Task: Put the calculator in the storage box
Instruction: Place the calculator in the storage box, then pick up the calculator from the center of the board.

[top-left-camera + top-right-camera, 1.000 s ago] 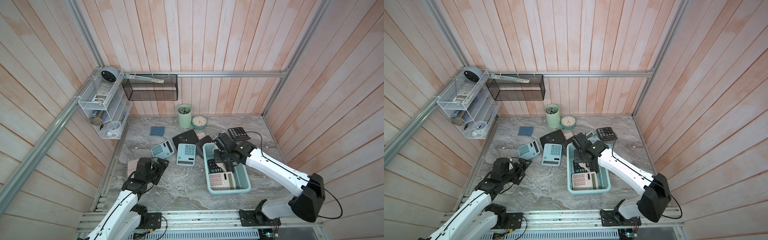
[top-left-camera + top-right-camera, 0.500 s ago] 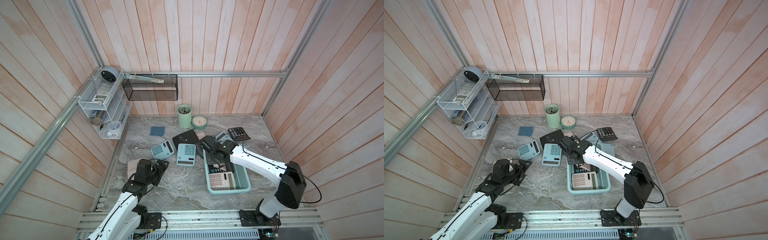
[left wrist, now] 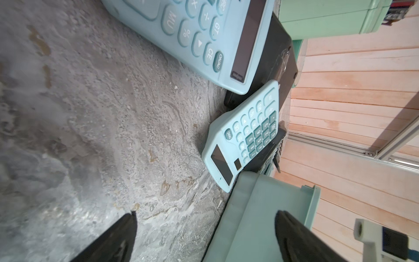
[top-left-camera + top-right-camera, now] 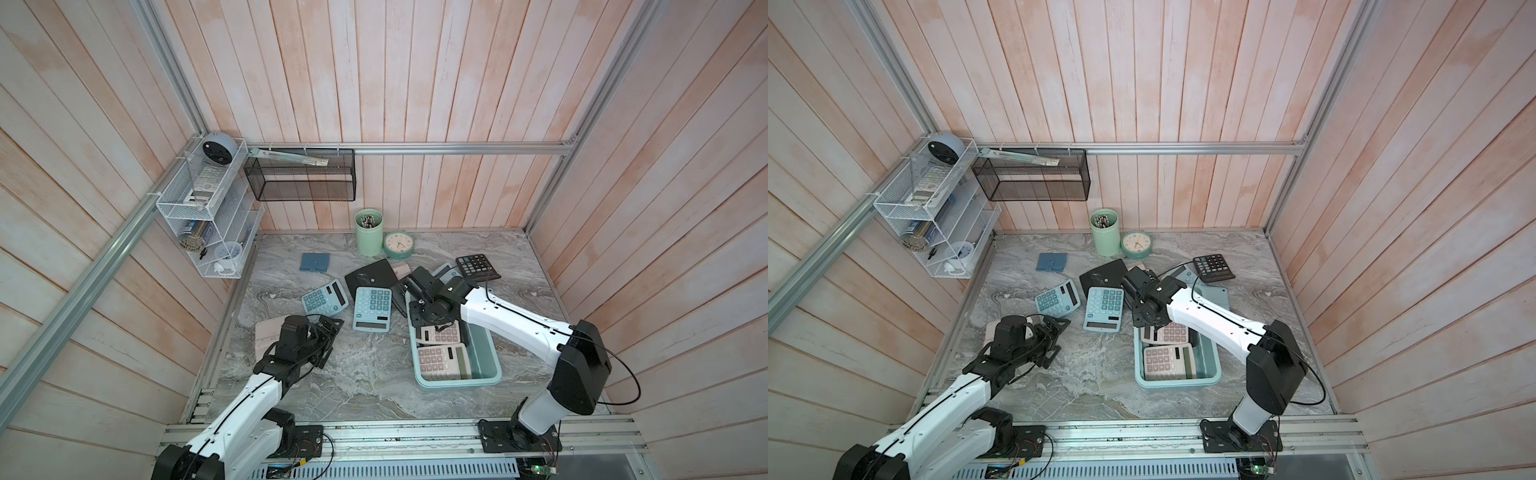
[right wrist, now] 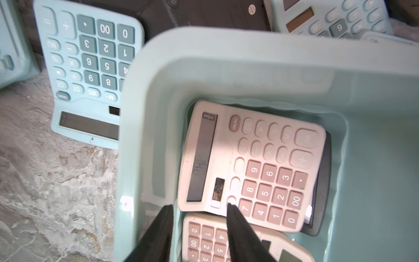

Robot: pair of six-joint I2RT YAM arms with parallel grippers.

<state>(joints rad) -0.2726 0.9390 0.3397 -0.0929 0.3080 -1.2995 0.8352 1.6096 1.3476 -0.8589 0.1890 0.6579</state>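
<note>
The box is smooth, faintly glossy aqua plastic; the pink calculator in it is matt plastic. The table looks like matt, veined grey stone, the walls whitewashed wood planks, the basket black metal mesh, the rack white wire.

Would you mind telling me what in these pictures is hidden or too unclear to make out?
- Dark item, right wrist view: only an edge shows from under the upper pink calculator, so what it is cannot be told.
- Far end of the storage box, both top views: covered by the right gripper.
- Pale flat item, both top views: mostly under the left gripper.
</note>
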